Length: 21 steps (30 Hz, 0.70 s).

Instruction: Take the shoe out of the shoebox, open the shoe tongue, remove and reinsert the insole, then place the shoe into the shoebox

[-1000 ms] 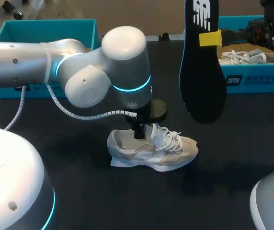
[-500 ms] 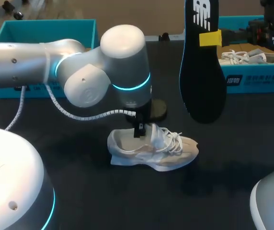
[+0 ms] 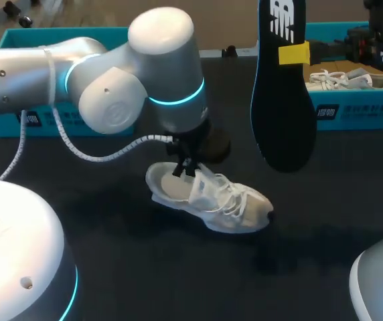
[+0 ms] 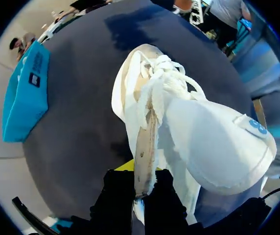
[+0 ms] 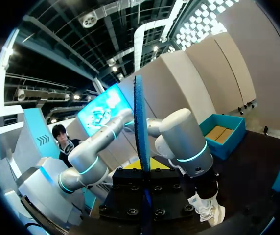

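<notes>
Our left jaws pinch the rim of the shoe (image 3: 208, 200) beside the laces, mid-counter (image 3: 111, 267). Our right jaws clamp the insole (image 3: 282, 87) upright at 1 o'clock. We should steady the shoe's mouth, keep the tongue (image 4: 213, 142) folded clear, and feed the insole in toe-first. The counter looks flat and matt. One box (image 3: 24, 37) at 10 o'clock and the shoebox (image 3: 365, 114) at 2 o'clock stand well apart.
</notes>
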{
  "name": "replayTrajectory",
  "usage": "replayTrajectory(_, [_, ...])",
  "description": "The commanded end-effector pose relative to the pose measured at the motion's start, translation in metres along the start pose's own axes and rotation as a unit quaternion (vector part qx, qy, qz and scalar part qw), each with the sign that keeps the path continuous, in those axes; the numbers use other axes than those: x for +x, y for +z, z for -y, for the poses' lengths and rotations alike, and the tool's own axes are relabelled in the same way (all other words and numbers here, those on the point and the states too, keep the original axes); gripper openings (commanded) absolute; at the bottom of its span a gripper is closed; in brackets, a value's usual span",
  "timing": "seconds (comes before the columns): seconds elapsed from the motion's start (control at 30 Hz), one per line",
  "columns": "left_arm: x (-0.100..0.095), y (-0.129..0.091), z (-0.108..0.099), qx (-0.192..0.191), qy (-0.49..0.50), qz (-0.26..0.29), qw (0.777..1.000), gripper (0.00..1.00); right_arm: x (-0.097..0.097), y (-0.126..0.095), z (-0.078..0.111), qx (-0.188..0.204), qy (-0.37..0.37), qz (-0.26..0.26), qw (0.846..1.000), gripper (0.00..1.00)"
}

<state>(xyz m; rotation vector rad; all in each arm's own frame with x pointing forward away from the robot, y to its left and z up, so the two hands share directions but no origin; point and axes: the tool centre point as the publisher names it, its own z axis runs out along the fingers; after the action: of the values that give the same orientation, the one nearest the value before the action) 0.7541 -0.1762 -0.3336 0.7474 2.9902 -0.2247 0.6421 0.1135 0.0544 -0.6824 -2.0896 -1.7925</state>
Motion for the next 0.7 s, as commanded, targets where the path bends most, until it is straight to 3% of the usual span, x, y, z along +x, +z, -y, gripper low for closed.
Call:
replayTrajectory(0.03, [0.0102, -0.0184, -0.0101, -0.003, 0.109, 0.007, 0.994, 0.00, -0.0016, 0.0024, -0.0015, 0.001, 0.000, 0.000, 1.000, 0.00])
replayTrajectory(0.13, [0.0175, -0.0222, -0.0121, -0.008, 0.236, 0.021, 0.972, 0.00, -0.0016, 0.0024, -0.0015, 0.001, 0.000, 0.000, 1.000, 0.00])
replayTrajectory(0.6, [0.0173, -0.0227, -0.0120, -0.014, 0.244, 0.034, 0.969, 0.00, -0.0016, 0.0024, -0.0015, 0.001, 0.000, 0.000, 1.000, 0.00])
replayTrajectory(0.7, [0.0168, -0.0257, -0.0129, -0.001, 0.297, 0.019, 0.955, 0.00, -0.0016, 0.0024, -0.0015, 0.001, 0.000, 0.000, 1.000, 0.00])
